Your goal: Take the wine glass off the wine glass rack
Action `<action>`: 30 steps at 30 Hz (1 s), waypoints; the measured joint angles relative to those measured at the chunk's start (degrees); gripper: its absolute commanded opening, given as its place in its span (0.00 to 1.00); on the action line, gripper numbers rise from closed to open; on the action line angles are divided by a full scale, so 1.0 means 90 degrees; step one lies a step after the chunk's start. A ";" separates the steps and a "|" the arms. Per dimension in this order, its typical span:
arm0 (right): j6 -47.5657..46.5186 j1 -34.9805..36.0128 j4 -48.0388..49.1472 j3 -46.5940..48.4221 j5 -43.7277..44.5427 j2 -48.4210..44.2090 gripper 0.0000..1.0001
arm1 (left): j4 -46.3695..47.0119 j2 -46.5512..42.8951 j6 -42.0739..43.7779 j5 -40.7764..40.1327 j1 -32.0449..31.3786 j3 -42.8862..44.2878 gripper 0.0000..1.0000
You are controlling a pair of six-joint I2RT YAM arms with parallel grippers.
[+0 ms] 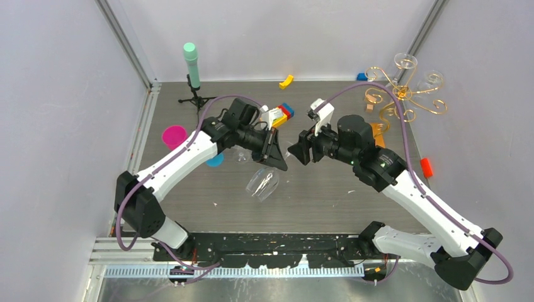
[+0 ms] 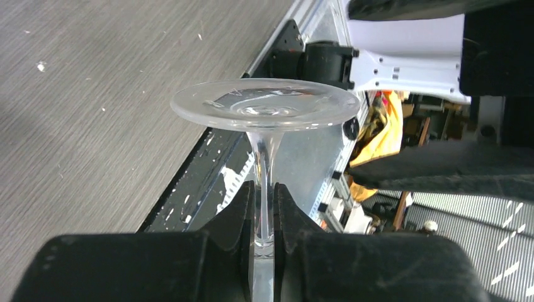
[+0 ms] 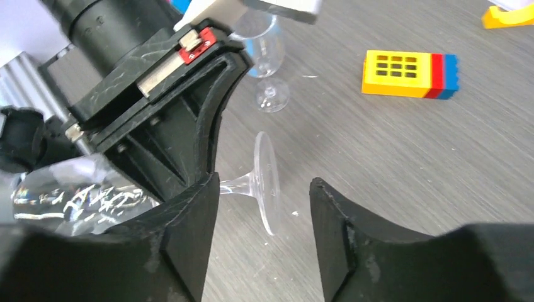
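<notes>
1 wine glass (image 2: 264, 104), clear, lying level above the middle of the bench (image 1: 340, 195), stem pinched between the fingers of the left tool (image 2: 264, 204). 1 right tool (image 3: 263, 185), jaws spread, facing the glass's foot, apart from it. 1 wine glass rack (image 1: 403, 94), gold wire, far right corner, 2 other glasses (image 1: 406, 61) hanging from it.
</notes>
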 measured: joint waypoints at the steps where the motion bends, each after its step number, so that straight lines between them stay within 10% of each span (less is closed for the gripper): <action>1: 0.0046 0.0007 0.0058 0.0000 0.0151 0.0000 0.66 | 0.0002 0.0002 -0.0051 -0.0085 0.0007 0.0007 0.00; 16: 0.0661 0.0954 0.0865 -0.0146 0.2280 -0.0464 0.65 | 0.1955 -0.0083 -0.3721 -0.1792 0.1664 0.0406 0.00; 30: 0.0500 0.2851 0.3038 -0.0393 0.4721 0.0500 0.55 | 0.3235 -0.0816 -0.6309 -0.2861 0.1705 -0.0631 0.00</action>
